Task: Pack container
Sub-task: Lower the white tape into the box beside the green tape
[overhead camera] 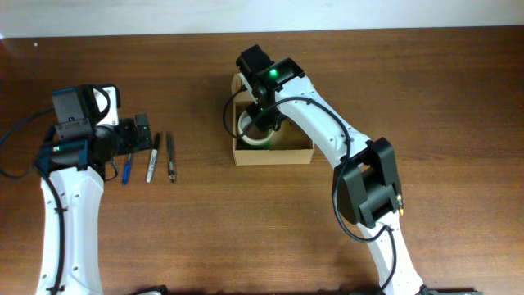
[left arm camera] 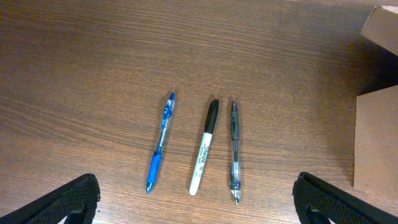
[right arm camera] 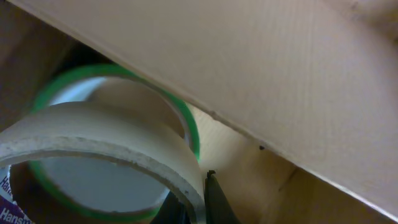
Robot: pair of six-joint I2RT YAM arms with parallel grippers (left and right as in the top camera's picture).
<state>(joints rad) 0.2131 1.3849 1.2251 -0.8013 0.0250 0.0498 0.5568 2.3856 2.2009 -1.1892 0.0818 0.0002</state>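
Table (left arm camera: pixel 93 62): brown wood, fine dark grain
Container (overhead camera: pixel 274 156): plain tan cardboard
Tape roll (right arm camera: pixel 112 130): cream, bright green rim
Leftmost pen (left arm camera: pixel 160 143): blue
Marker (left arm camera: pixel 204 147): white barrel, black cap
Rightmost pen (left arm camera: pixel 234 152): clear, black grip
My left fingers (left arm camera: pixel 68 202): black
My right arm (overhead camera: pixel 323 123): white shell, black joints

Lot holds one container (overhead camera: pixel 274 155), one tan tape roll (right arm camera: pixel 93 124), one green-rimmed tape roll (right arm camera: pixel 194 140), one blue pen (left arm camera: pixel 160 144), one marker (left arm camera: pixel 204 147), one black pen (left arm camera: pixel 234 152).

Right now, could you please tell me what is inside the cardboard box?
A tan tape roll with a green-edged roll behind it, and the right pincer reaching in. The right arm covers part of the box floor.
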